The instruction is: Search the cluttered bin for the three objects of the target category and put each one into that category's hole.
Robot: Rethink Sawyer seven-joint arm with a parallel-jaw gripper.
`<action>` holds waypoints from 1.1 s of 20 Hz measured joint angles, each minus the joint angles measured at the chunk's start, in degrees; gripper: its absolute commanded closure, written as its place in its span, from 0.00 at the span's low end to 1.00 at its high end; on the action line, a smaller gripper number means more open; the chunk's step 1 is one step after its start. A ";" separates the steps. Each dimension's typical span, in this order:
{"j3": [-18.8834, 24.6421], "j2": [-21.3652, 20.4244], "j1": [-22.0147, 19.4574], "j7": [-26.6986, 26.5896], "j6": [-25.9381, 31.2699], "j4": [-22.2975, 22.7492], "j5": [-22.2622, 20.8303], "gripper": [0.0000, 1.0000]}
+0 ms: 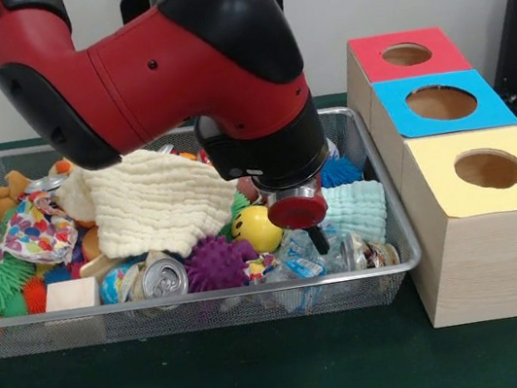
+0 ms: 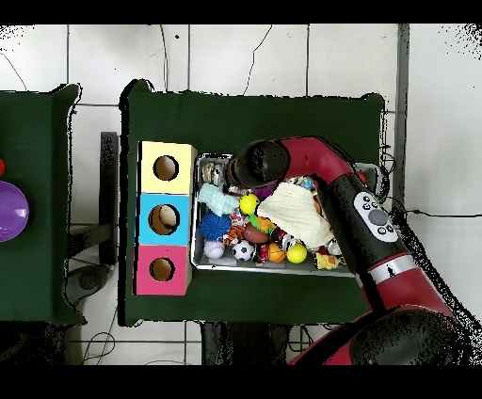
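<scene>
Your gripper [image 1: 318, 240] hangs low over the bin's [image 1: 400, 248] end nearest the boxes [image 1: 488, 246], clear plastic wrappers [image 1: 297, 252] directly beneath; I cannot tell how its fingers stand.

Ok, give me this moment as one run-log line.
arm: over wire bin | gripper: low above crinkled plastic wrappers, state unclear | beside: smiley ball, mint cloth | holes: pale object seen inside blue one
</scene>
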 measured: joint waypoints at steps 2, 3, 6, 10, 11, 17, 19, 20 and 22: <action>0.00 0.00 0.05 -0.54 0.00 -0.13 -0.09 0.00; 0.00 0.00 0.06 -0.67 0.00 -0.17 -0.11 0.00; -0.01 0.00 0.16 -1.25 0.00 -0.35 -0.21 0.00; -0.07 0.01 0.63 -2.20 0.00 -0.95 -0.73 0.00; -0.08 0.00 0.70 -2.27 0.00 -1.03 -0.82 0.00; -0.20 -0.01 1.47 -3.12 0.01 -1.75 -1.65 0.00; -0.22 -0.01 1.65 -3.34 0.01 -1.90 -1.86 0.00; -0.22 -0.01 1.70 -3.38 0.01 -1.95 -1.93 0.00; -0.37 -0.01 2.01 -3.48 0.01 -2.28 -2.20 0.00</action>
